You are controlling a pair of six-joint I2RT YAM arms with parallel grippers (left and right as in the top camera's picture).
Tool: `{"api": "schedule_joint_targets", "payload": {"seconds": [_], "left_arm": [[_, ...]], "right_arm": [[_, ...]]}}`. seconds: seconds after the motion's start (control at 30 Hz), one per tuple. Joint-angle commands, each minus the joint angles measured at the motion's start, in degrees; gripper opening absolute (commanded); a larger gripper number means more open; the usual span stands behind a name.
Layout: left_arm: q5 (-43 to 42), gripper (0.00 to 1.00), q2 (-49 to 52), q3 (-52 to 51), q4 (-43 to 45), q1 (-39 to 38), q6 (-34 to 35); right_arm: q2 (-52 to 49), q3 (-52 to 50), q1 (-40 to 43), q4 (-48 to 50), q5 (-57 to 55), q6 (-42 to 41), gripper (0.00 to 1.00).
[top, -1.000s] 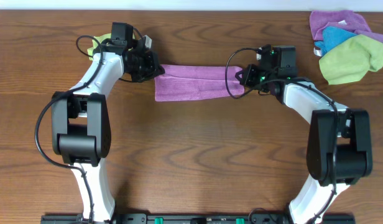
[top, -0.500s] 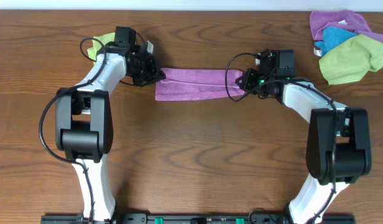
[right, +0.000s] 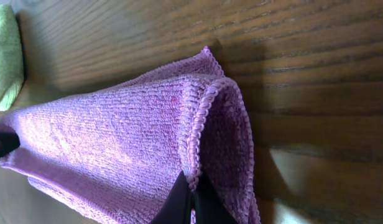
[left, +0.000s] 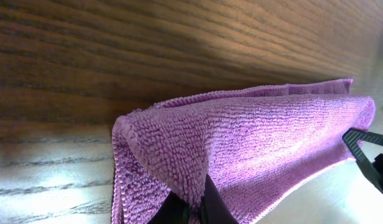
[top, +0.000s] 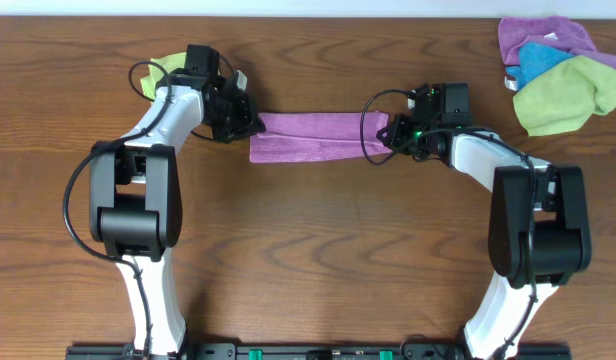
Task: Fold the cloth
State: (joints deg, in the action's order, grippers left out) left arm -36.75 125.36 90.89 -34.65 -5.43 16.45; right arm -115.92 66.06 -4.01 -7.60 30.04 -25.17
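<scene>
Lengthwise, cloth left to right

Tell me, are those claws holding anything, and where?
Both hold the cloth: the left gripper pinches one end, the right gripper the opposite end.

**Table layout, referenced to the cloth**

1. The cloth: on the table, a folded band running left to right, toward the far edge.
2. Left gripper: at the cloth's left end, pinched on it.
3. Right gripper: at the cloth's right end, pinched on it.
4. Crumpled rag: left of the cloth and slightly behind it, partly hidden by the left arm.
5. Heap of three rags: well apart to the cloth's right and behind it, in the table's far corner.
</scene>
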Motion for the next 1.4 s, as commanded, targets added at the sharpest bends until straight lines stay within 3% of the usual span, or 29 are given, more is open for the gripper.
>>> {"api": "schedule_joint_targets", "payload": {"seconds": [0.0, 0.33, 0.37, 0.4, 0.43, 0.5, 0.53, 0.63, 0.73, 0.83, 1.13, 1.37], "left_arm": [[4.17, 0.06, 0.66, 0.72, -1.14, 0.81, -1.05], [4.37, 0.06, 0.66, 0.72, -2.23, 0.55, -1.29], [4.35, 0.09, 0.66, 0.72, -2.21, 0.55, -1.27], [4.35, 0.14, 0.66, 0.72, -2.23, 0.55, -1.27], [4.35, 0.33, 0.66, 0.72, -2.23, 0.57, -1.27], [4.24, 0.55, 0.66, 0.74, -2.25, 0.74, -1.27], [3.87, 0.62, 0.63, 0.81, -2.25, 1.14, -1.25], [2.49, 0.69, 0.63, 1.05, -2.27, 2.19, -1.25], [-0.52, 0.98, 0.61, 2.05, -2.51, 3.54, -1.25], [-0.74, 0.95, 0.46, 4.26, -3.56, 4.24, -1.7], [-0.24, 0.95, -0.55, 16.48, -16.02, 2.51, -11.04], [18.49, 0.95, -6.1, 17.03, -19.45, -7.26, -16.92]], "right_arm": [[-0.57, 0.63, 0.61, -0.07, -3.32, 1.03, 0.02], [-0.57, 0.63, 0.61, -0.07, -3.26, 1.01, 0.02], [-0.57, 0.63, 0.61, -0.07, -3.26, 1.01, 0.04], [-0.57, 0.63, 0.61, -0.04, -3.21, 0.98, 0.11], [-0.57, 0.63, 0.61, -0.04, -3.06, 1.01, 0.28], [-0.57, 0.63, 0.66, 0.04, -2.49, 0.98, 0.39], [-0.57, 0.66, 0.87, 0.15, -1.9, 1.01, 0.5], [-0.57, 0.66, 1.81, 0.72, 1.03, 1.01, 0.57], [-0.55, 0.7, 3.52, 0.79, 4.02, 1.01, 0.77], [-0.33, 0.83, 5.66, 0.76, 6.54, 1.01, 0.99], [6.78, 1.05, 8.85, -3.34, 6.25, 4.11, 0.98], [17.16, 1.07, 8.81, -14.8, -2.64, 11.26, 0.99]]}}
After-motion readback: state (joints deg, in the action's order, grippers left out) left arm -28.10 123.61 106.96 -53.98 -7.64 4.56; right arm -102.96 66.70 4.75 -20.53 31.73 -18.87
